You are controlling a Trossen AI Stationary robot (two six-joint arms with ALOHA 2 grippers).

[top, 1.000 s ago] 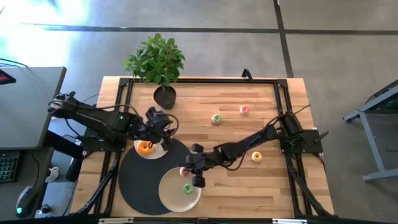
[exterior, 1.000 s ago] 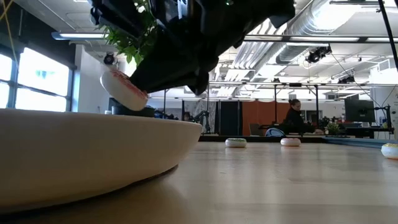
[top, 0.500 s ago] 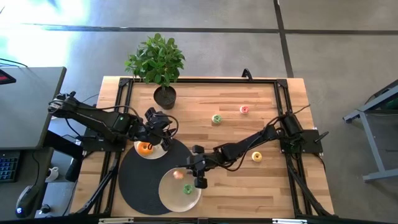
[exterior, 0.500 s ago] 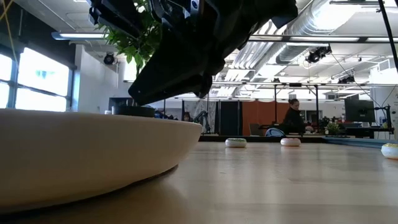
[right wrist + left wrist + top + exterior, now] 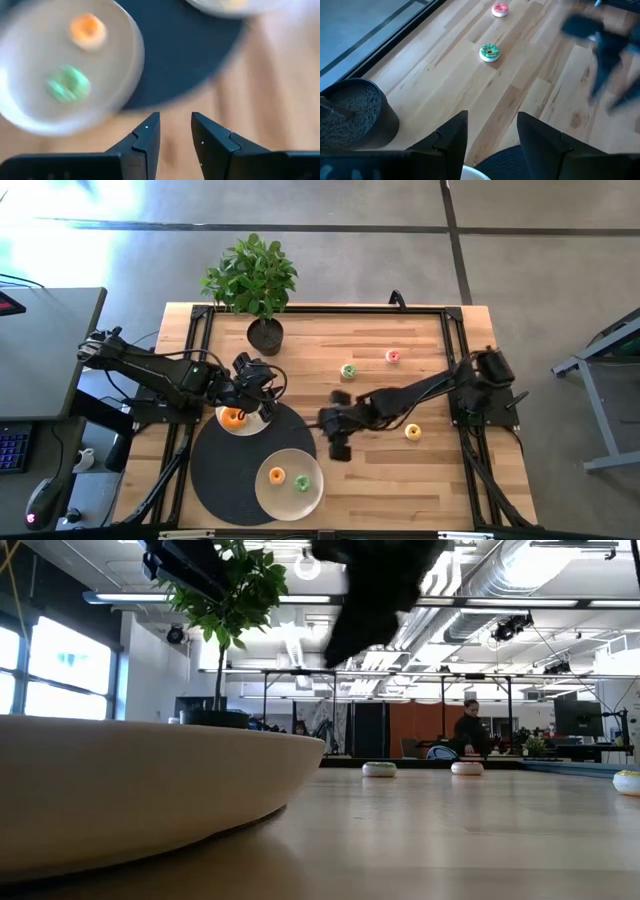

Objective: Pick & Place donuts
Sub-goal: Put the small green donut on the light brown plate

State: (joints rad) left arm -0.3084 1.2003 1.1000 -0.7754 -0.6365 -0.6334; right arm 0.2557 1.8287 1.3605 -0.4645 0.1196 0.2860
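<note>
Two donuts lie on the near white plate: an orange one and a green one. Both also show in the right wrist view, the orange donut and the green donut. Another orange donut lies on the smaller plate. Loose on the wood are a green donut, a pink donut and a yellow donut. My right gripper hangs open and empty to the right of the near plate. My left gripper waits open above the small plate's far edge.
Both plates rest on a round black mat. A potted plant stands at the far edge, close to my left gripper. Bare wood lies between the mat and the loose donuts. The near plate's rim fills the left of the low view.
The donut that my right gripper held over the near plate has dropped onto that plate, beside the green one. My right gripper has then swung up and toward the table's right and far side, away from the plate.
</note>
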